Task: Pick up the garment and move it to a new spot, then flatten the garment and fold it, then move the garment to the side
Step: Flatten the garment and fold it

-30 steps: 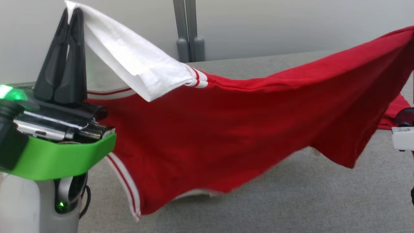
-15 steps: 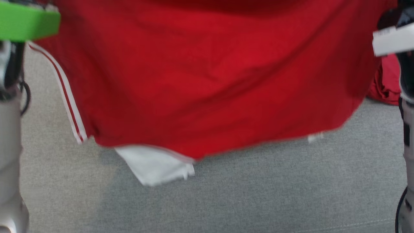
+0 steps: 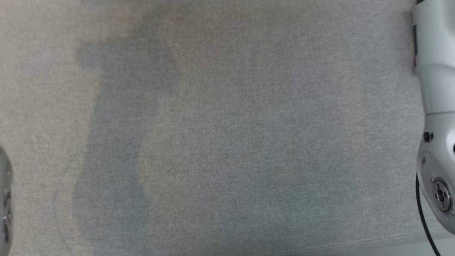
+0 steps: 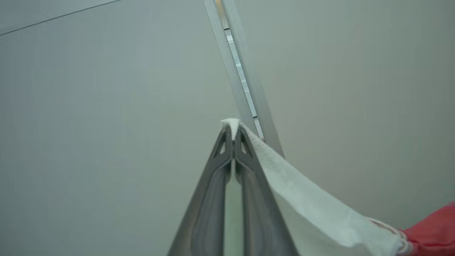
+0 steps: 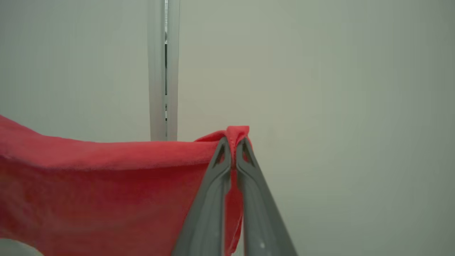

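Note:
The garment [image 5: 99, 185] is red with a white sleeve [image 4: 305, 199] trimmed in red and white stripes. My left gripper [image 4: 233, 132] is shut on the tip of the white sleeve, held up in front of a pale wall. In the right wrist view my right gripper [image 5: 233, 144] is shut on a bunched red edge, and the red cloth hangs away to the left of its fingers. The head view looks down at the grey table [image 3: 227, 142], with my pale right forearm [image 3: 435, 106] at the right edge.
A grey vertical post [image 5: 161, 71] stands against the wall behind the garment; the same post [image 4: 241, 78] slants across the left wrist view. A soft shadow lies over the left part of the grey table surface [image 3: 113, 142].
The head camera has tilted down, so the hanging garment and both grippers have slid out of the top of its picture and the grey table is in front of it.

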